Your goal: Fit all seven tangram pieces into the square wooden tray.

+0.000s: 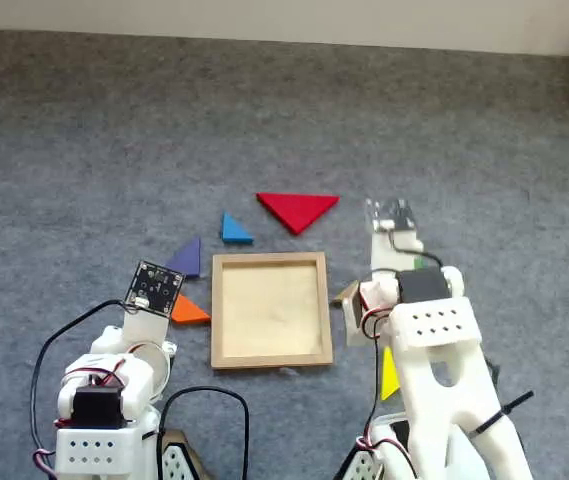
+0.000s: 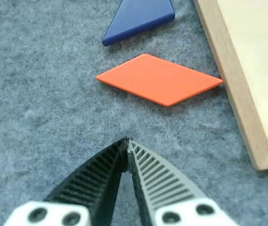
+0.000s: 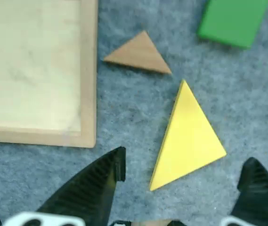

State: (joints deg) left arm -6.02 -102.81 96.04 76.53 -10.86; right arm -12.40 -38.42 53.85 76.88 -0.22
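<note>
The square wooden tray (image 1: 268, 261) lies with nothing in it at the table's middle. Beyond it rest a red triangle (image 1: 297, 210) and a small blue triangle (image 1: 234, 230). At its left are a dark blue triangle (image 2: 141, 16) and an orange parallelogram (image 2: 159, 80), which touches the tray rim (image 2: 232, 80). My left gripper (image 2: 125, 141) is shut and holds nothing, a short way back from the orange piece. At the tray's right my right gripper (image 3: 184, 165) is open astride the yellow triangle (image 3: 188, 134). A tan triangle (image 3: 138, 54) and a green piece (image 3: 232, 21) lie past it.
Grey carpet covers the whole table, with wide free room beyond the red triangle. The left arm's black cable (image 1: 204, 395) loops on the carpet just in front of the tray. The right arm (image 1: 434, 330) stands over the pieces at the tray's right.
</note>
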